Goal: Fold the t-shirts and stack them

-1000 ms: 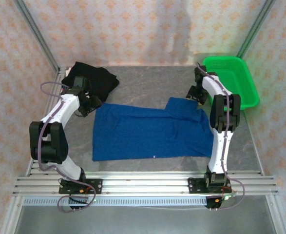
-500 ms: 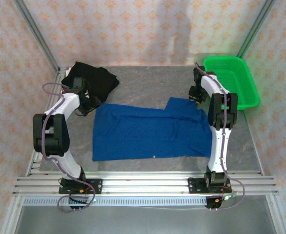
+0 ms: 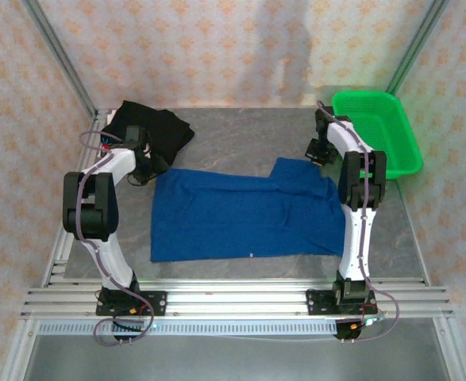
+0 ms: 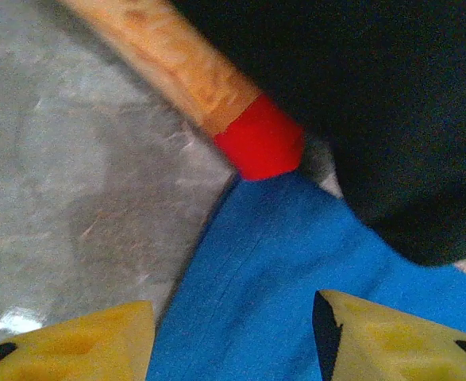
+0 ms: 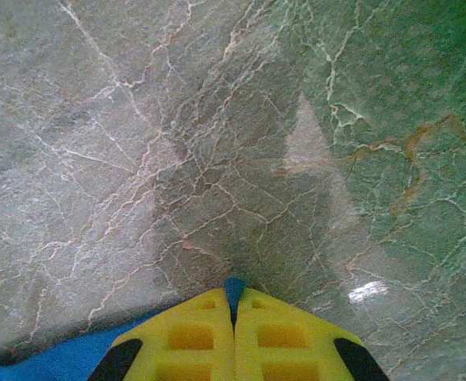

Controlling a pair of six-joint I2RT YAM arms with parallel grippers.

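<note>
The blue t-shirt [image 3: 240,214] lies spread flat across the middle of the table. A black t-shirt [image 3: 159,128] is bunched at the back left. My left gripper [image 3: 148,169] is at the blue shirt's back-left corner. In the left wrist view it [image 4: 233,341] is open, with the blue cloth [image 4: 272,270] lying between its yellow fingers and the black cloth [image 4: 391,119] just beyond. My right gripper [image 3: 317,152] is at the shirt's back-right corner. Its fingers [image 5: 234,298] are shut, with a tip of blue cloth [image 5: 234,286] pinched between them.
A green plastic basket [image 3: 391,147] stands at the back right, close to my right arm. An orange strip with a red end [image 4: 256,147] lies beside the blue shirt's corner; what it is I cannot tell. Grey marble tabletop [image 5: 177,143] lies ahead of the right gripper.
My right gripper has closed on the back-right corner of the blue t-shirt. My left arm's elbow has swung back and away from the left wall while its gripper stayed at the back-left corner.
</note>
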